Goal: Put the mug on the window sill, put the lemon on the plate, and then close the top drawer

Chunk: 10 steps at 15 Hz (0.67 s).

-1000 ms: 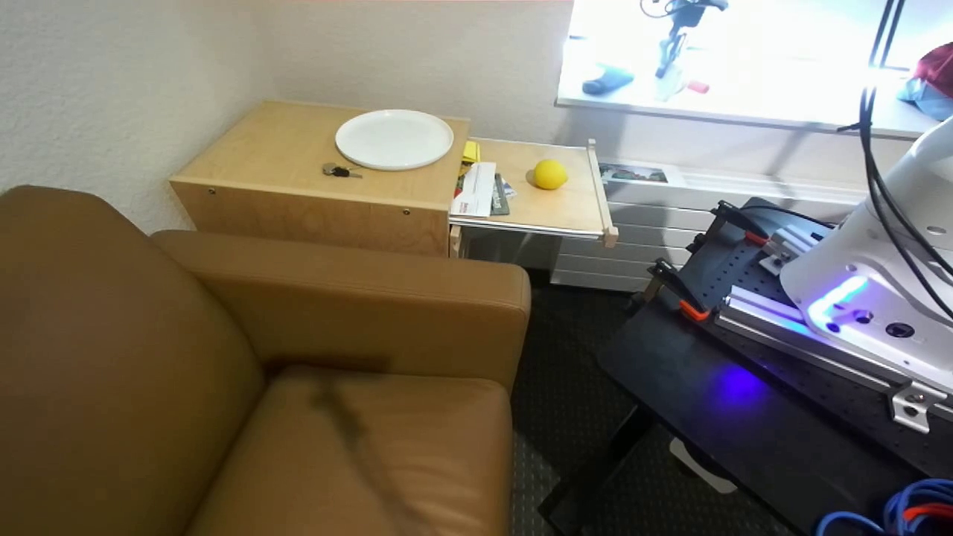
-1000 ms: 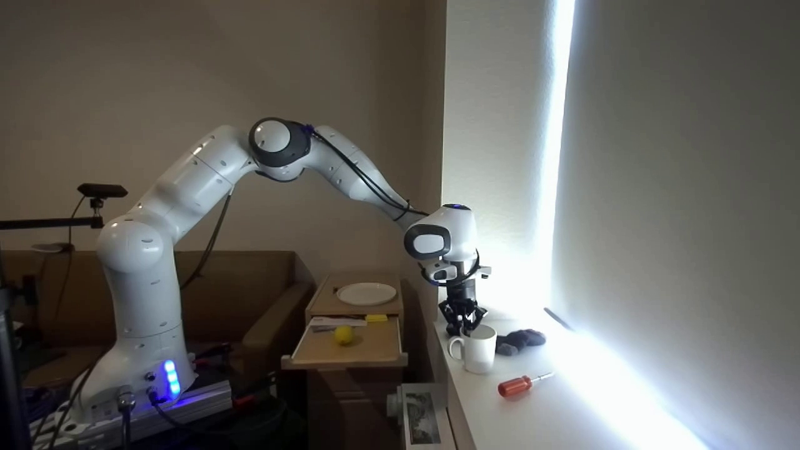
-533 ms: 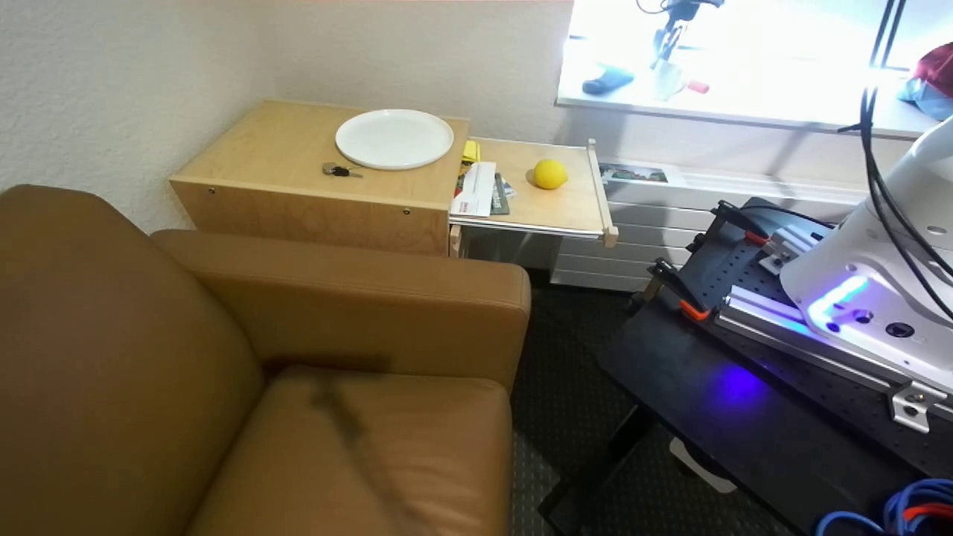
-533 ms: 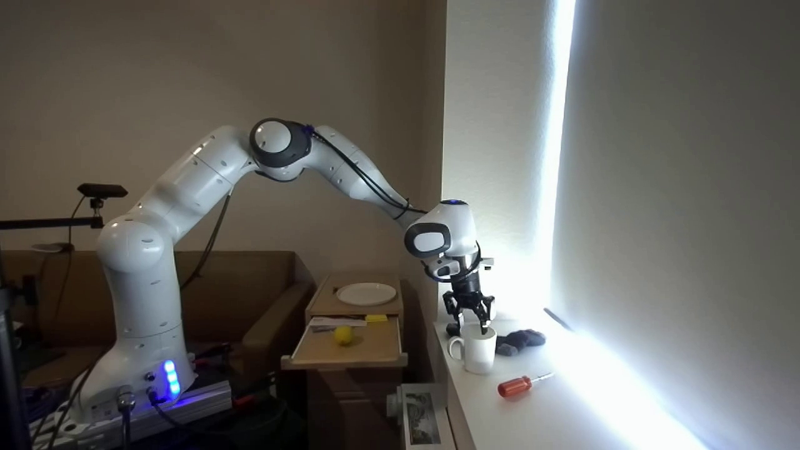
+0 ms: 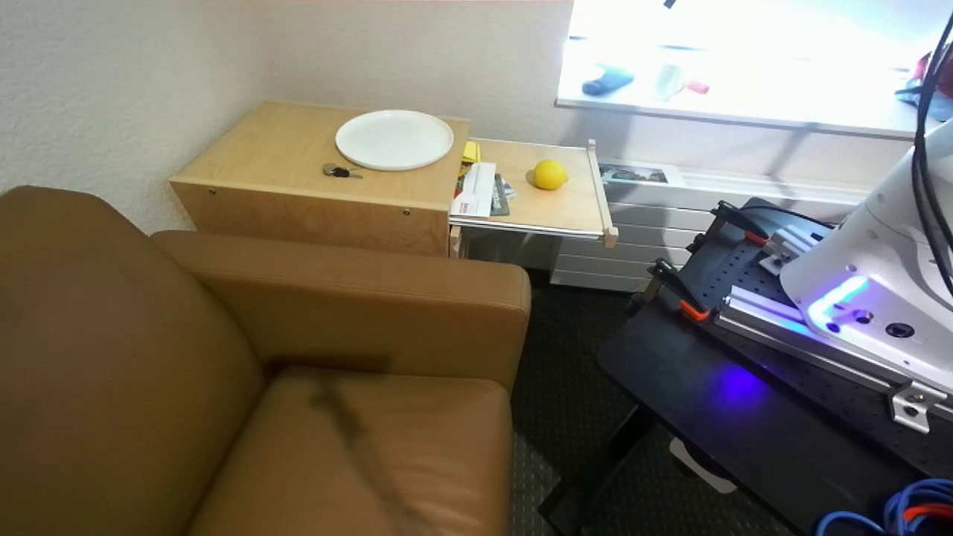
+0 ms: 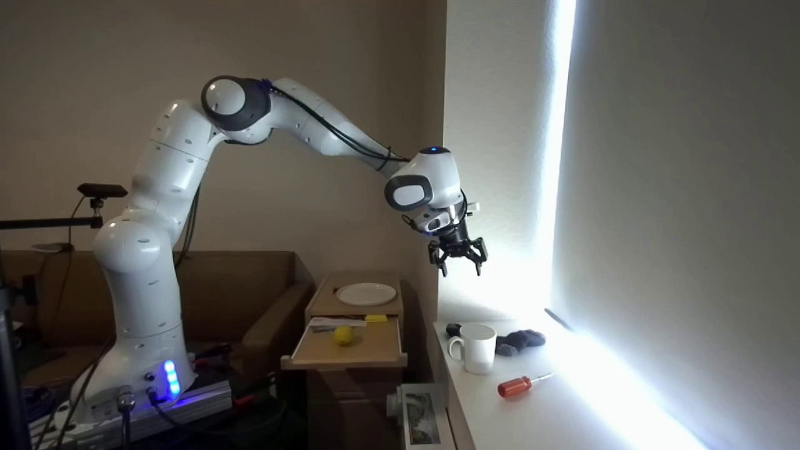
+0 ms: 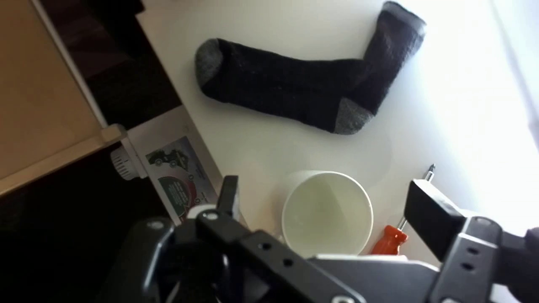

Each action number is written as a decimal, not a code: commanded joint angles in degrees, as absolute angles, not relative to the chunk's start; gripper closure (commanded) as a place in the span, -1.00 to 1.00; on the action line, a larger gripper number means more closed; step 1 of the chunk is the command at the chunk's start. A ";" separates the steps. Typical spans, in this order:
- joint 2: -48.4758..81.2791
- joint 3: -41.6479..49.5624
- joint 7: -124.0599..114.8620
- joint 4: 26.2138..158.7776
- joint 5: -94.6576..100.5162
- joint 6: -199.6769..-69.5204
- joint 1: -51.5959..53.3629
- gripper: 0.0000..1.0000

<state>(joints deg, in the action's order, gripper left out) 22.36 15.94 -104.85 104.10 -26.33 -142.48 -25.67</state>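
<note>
You look down over the brown sofa (image 5: 387,327) in an exterior view; side-on at the Panda arm (image 6: 247,109) in an exterior view; both share the white plate (image 5: 394,139); your wrist view looks closely down into the white mug (image 7: 327,213)

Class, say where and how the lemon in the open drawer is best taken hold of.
Probably grip the lemon around its widest part, from straight above: it is rounded and lies uncovered in the open top drawer, apart from the papers, so the fingers should fit on opposite sides.
</note>
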 commanded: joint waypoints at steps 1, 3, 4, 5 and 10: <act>8.48 14.71 -93.28 117.73 -29.52 -138.97 -24.87 -1.00; 2.30 15.53 -88.54 123.81 -28.93 -136.17 -23.20 -1.00; -0.77 15.97 -86.29 126.95 -28.15 -134.69 -22.51 -1.00; -3.73 16.15 -84.44 130.14 -27.52 -133.24 -21.80 -1.00; -5.06 16.57 -84.57 131.13 -26.52 -132.19 -20.35 -1.00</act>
